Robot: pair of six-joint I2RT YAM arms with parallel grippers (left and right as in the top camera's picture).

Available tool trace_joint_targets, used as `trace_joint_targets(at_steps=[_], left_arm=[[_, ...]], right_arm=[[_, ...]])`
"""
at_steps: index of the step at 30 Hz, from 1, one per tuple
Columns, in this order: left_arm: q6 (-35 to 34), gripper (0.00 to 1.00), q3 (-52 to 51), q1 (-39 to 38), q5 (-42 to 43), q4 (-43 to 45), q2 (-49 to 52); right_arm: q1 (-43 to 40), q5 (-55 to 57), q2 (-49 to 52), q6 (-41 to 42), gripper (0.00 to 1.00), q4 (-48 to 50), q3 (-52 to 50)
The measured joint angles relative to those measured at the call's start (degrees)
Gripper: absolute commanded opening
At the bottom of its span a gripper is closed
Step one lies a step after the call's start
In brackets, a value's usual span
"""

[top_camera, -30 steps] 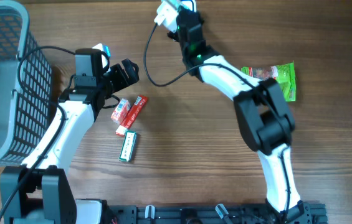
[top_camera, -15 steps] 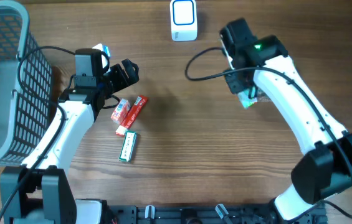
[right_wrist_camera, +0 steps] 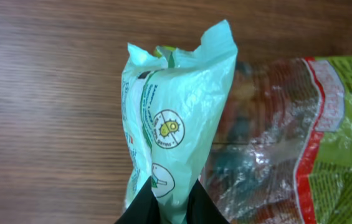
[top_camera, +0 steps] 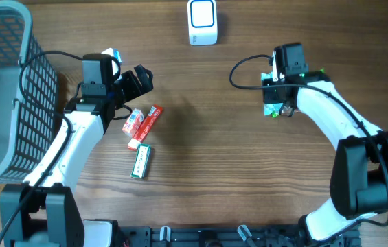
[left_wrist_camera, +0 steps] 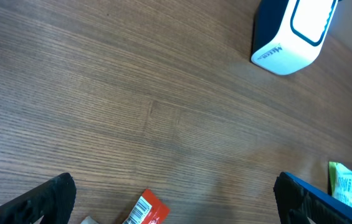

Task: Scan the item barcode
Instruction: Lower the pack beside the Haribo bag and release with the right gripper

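The white and blue scanner [top_camera: 202, 20] stands at the back middle of the table and also shows in the left wrist view as the scanner [left_wrist_camera: 294, 31]. My right gripper [right_wrist_camera: 172, 208] is shut on a pale green packet [right_wrist_camera: 176, 106], pinching its lower end. From above, the right gripper [top_camera: 277, 104] sits right of centre with the packet [top_camera: 270, 110] peeking out under it. My left gripper [top_camera: 136, 79] hangs open and empty just behind two red packets [top_camera: 143, 123]. One red packet [left_wrist_camera: 147, 211], barcode showing, lies between the wide-apart left fingers [left_wrist_camera: 51, 196].
A grey wire basket [top_camera: 5, 89] fills the left edge. A green gum pack [top_camera: 141, 162] lies in front of the red packets. A clear snack bag with red and green print [right_wrist_camera: 288, 143] lies beside and partly under the held packet.
The right arm has swung from the scanner at the back over to the right side and now grips the pale green packet. The scanner stands uncovered. The left arm has not moved.
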Motion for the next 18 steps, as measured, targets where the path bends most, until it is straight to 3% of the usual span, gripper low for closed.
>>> trace_joint_targets(at_steps=[8, 9, 10, 15, 18], left_arm=[[0.0, 1.0, 0.0, 0.0, 0.0, -0.02, 0.0], [0.0, 1.0, 0.0, 0.0, 0.0, -0.02, 0.0], [0.0, 1.0, 0.0, 0.0, 0.0, -0.02, 0.0], [0.0, 1.0, 0.0, 0.0, 0.0, -0.02, 0.0], [0.0, 1.0, 0.0, 0.0, 0.0, -0.02, 0.0]], right_arm=[[-5.07, 10.93, 0.0, 0.33, 0.06, -1.86, -1.64], [-5.88, 11.37, 0.0, 0.26, 0.5, -1.99, -1.64], [-6.36, 11.78, 0.0, 0.09, 0.73, -2.05, -1.64], [-6.43, 10.47, 0.0, -2.34, 0.95, -7.69, 0.5], [-6.43, -2.47, -2.84, -2.91, 1.0, -11.37, 5.27]])
